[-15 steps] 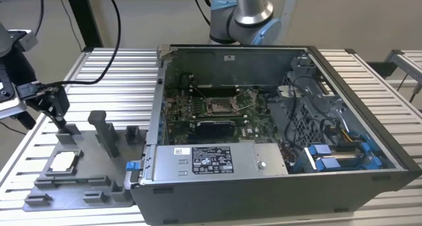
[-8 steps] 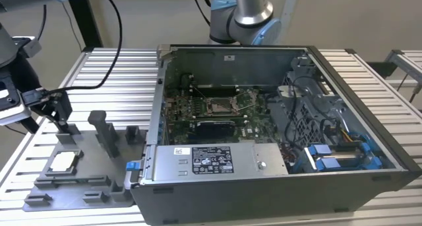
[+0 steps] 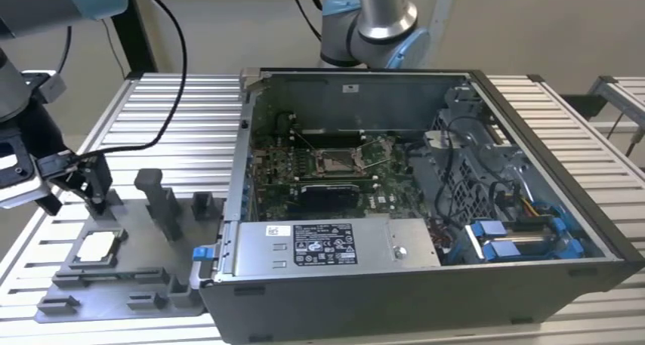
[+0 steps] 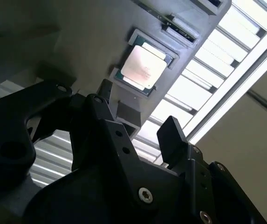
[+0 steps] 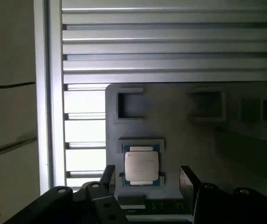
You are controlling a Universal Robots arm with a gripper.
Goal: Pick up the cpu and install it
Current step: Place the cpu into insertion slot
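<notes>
Above cpu (image 5: 141,167), claw (image 5: 147,179) spread past its edges.

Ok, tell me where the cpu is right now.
The cpu lies in a recess of the grey holder tray, at the exterior view's left, beside the open computer case; the open gripper hangs above it.

Silvery cpu (image 5: 141,167) with a green edge, dark grey tray (image 5: 184,135) around it, pale stripy ribbed table (image 5: 170,46) beyond.
</notes>
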